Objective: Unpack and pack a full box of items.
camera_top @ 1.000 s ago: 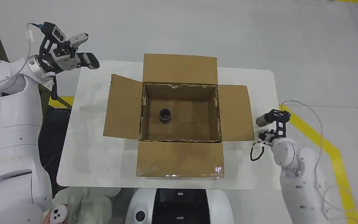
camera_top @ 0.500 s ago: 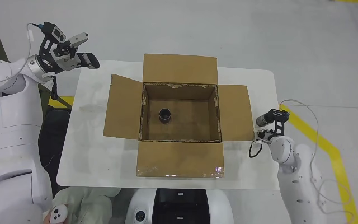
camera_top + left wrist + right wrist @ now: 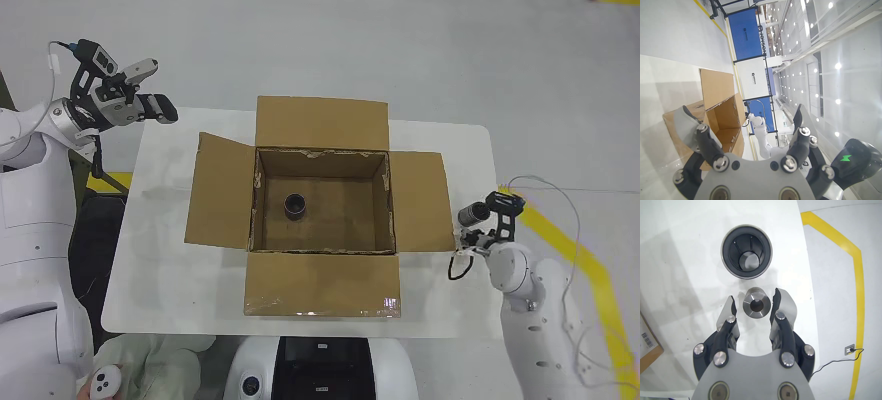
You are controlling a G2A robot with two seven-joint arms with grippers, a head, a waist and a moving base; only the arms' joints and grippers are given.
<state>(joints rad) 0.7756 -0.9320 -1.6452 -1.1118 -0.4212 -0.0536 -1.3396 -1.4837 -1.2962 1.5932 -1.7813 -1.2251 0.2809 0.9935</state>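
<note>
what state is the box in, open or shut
Open: all four flaps of the cardboard box are spread outward, and a small dark cylinder shows on its floor.

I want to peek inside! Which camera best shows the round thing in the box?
Top view: straight down onto the round thing in the box. Left wrist: box walls hide it. Right wrist: aimed at the table outside the box.

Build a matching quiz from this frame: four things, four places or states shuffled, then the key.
1. left gripper
2. small metal cylinder
3. big dark sleeve
4. dark round part

A. inside the cardboard box
B. on the white table, outside any gripper
C. open, holding nothing
D. between the fingers of the open right gripper

Pairs: 1-C, 2-D, 3-B, 4-A
</note>
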